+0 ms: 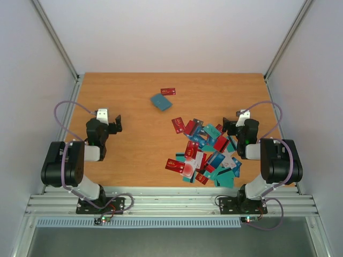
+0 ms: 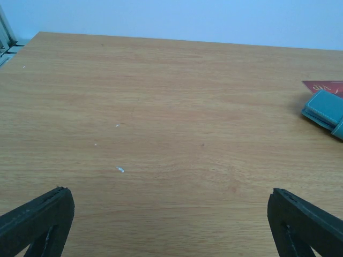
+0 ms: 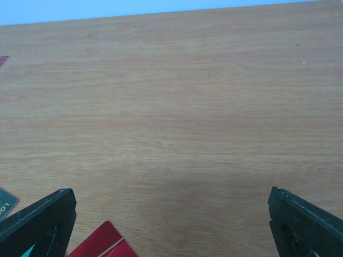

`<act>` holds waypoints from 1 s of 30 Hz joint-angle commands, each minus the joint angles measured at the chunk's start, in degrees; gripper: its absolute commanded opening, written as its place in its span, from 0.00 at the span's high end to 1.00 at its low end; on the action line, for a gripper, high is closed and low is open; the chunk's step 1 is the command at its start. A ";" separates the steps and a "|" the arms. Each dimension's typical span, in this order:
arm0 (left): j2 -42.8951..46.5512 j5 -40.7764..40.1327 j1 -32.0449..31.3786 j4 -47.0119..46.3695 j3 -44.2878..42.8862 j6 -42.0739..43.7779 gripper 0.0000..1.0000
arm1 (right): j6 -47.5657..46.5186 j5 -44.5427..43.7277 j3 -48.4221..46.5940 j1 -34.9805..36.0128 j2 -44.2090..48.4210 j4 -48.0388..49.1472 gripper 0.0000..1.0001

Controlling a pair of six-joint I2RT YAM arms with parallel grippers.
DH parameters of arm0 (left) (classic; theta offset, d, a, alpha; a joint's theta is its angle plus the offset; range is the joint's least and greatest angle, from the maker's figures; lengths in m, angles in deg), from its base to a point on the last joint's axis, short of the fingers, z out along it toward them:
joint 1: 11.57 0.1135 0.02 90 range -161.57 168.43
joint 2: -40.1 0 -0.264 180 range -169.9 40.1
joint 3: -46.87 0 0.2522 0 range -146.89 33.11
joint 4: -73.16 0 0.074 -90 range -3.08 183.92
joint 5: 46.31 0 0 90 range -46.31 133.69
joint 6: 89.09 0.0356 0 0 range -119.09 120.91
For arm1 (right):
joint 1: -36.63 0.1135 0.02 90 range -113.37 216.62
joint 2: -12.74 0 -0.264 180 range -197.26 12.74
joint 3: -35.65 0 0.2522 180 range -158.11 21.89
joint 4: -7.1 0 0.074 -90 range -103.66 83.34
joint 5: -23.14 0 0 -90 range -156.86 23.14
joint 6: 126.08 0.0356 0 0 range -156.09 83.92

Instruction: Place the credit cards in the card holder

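Observation:
A heap of credit cards (image 1: pixel 206 155), red, teal, blue and white, lies on the right half of the wooden table (image 1: pixel 134 155). One red card (image 1: pixel 168 91) lies apart at the back, right beside the closed teal card holder (image 1: pixel 160 101). The holder also shows at the right edge of the left wrist view (image 2: pixel 325 111), with the red card (image 2: pixel 324 86) behind it. My left gripper (image 1: pixel 113 124) is open and empty over bare wood at the left. My right gripper (image 1: pixel 231 127) is open and empty at the heap's right edge; a red card corner (image 3: pixel 104 243) shows below it.
White walls with metal corner posts (image 1: pixel 56 37) close in the table on three sides. The arm bases stand on an aluminium rail (image 1: pixel 171 203) at the near edge.

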 commanded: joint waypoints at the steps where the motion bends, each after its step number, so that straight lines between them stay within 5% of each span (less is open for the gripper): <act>1: -0.11 -1.60 -0.20 -2.54 -0.87 0.92 0.01 | 0.18 -0.27 -0.37 0.36 0.57 1.90 0.01; 10: 3.06 -7.71 -0.20 -0.69 -0.48 -0.76 0.01 | 0.67 -1.62 -1.04 0.40 0.31 0.81 0.01; 13: 9.39 -7.71 -0.21 8.34 -2.46 -1.01 0.01 | 0.79 -6.55 -0.73 1.65 2.14 0.26 0.02; 19: 19.01 -9.33 -0.34 25.79 -8.86 -5.33 0.01 | 1.71 -12.22 -8.91 2.38 8.59 -19.15 0.02; 30: 20.48 -5.92 -0.31 57.82 -31.79 -12.92 0.01 | 6.63 -8.49 -32.92 2.47 10.28 -41.27 0.02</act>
